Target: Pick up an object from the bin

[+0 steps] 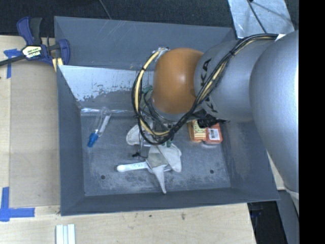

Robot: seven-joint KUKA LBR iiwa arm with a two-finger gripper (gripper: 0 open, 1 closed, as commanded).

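Note:
My gripper (143, 147) hangs low in the middle of the bin, mostly hidden under the arm's wrist. It is right over a white object, with one whitish-grey finger at its lower right. A white plastic stick with a rounded end (131, 168) lies flat just below and to the left of the gripper. The other pale finger shows at the gripper's left. I cannot see anything held in the gripper.
An orange packet with a label (206, 134) lies to the right of the gripper, partly under the arm. A clear-wrapped pen with a blue cap (98, 130) lies at the bin's left. The arm covers the bin's back right.

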